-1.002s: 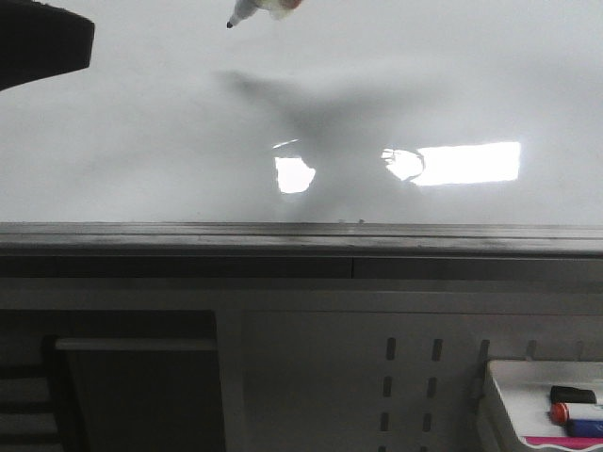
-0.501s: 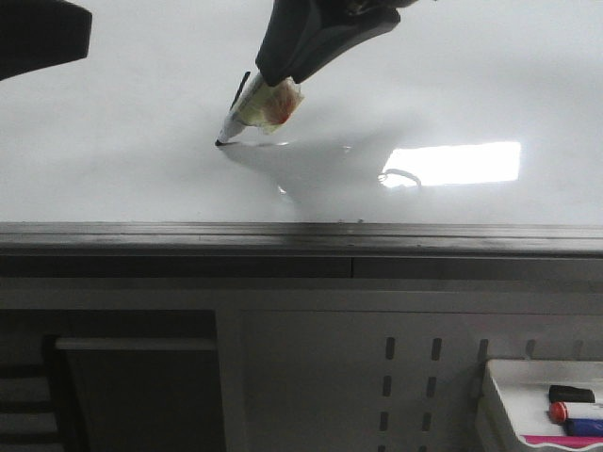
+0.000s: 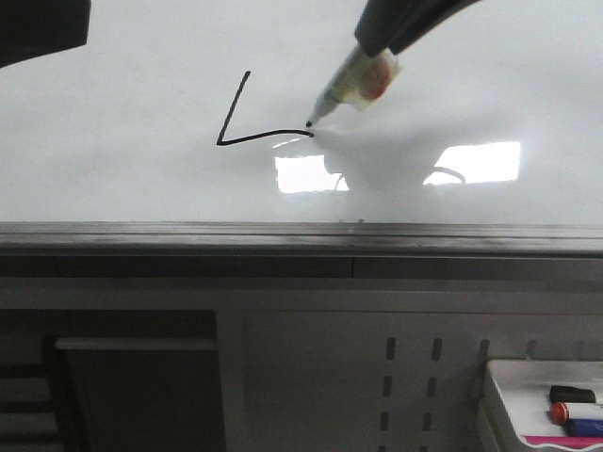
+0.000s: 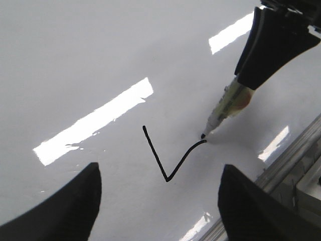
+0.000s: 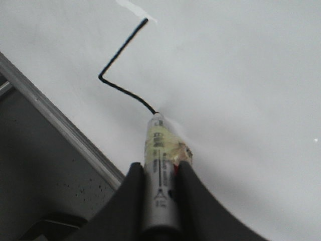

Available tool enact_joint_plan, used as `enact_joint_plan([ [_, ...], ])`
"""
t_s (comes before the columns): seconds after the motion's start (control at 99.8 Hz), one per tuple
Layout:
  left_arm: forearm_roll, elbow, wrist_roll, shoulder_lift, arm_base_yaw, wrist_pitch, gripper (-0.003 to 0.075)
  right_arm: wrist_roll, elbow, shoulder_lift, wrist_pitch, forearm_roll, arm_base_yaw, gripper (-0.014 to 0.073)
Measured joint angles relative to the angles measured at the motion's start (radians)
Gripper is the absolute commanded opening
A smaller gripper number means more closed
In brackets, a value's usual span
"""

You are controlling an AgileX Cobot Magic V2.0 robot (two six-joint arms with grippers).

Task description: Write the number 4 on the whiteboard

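The whiteboard (image 3: 132, 179) fills the upper part of the front view, and its grey metal lower rim (image 3: 301, 240) runs straight across beneath it. On the board sits the unfinished number 4 (image 3: 247, 127): a slanted left line that drops to a sharp corner and a slightly curved crossbar leading away from that corner toward the marker; no vertical stem is drawn. The strokes lie well above the rim, with bare glossy board on every side of them, and two bright rectangular light reflections (image 3: 480, 162) lie between the strokes and the rim. The right gripper (image 5: 160, 201) has its two dark fingers (image 5: 131, 201) pressed tight against either side of a marker (image 5: 159, 165) with yellowish tape round its barrel, and the marker's black tip (image 3: 310, 121) is lifted just off the free end of the crossbar. The marker leans at an angle to the board, with its shadow falling on the white surface beside it. The left gripper (image 4: 160, 201) hangs over the board with its jaws spread wide and nothing between them; in its wrist view the strokes show in the gap between the two fingers (image 4: 65, 206). In the front view it shows only as a dark shape (image 3: 42, 28) at the board's upper corner, well apart from the strokes. Below the rim, off to the right arm's side, a small white tray (image 3: 499, 395) holds a black marker (image 3: 572, 394), a red-capped one (image 3: 575, 411) and a blue one (image 3: 584, 428) lying close together, with a pink strip along the tray's near edge.
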Motion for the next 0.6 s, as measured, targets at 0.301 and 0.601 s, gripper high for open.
enact_joint_plan([
  [0.301, 0.000, 0.000, 0.002, 0.000, 0.000, 0.000, 0.0449, 0.000, -0.070, 0.047, -0.086, -0.006, -0.002, -0.0072],
  [0.601, 0.002, 0.000, 0.002, 0.000, 0.000, -0.006, 0.0449, 0.000, 0.021, 0.083, 0.044, 0.042, 0.062, -0.0072],
])
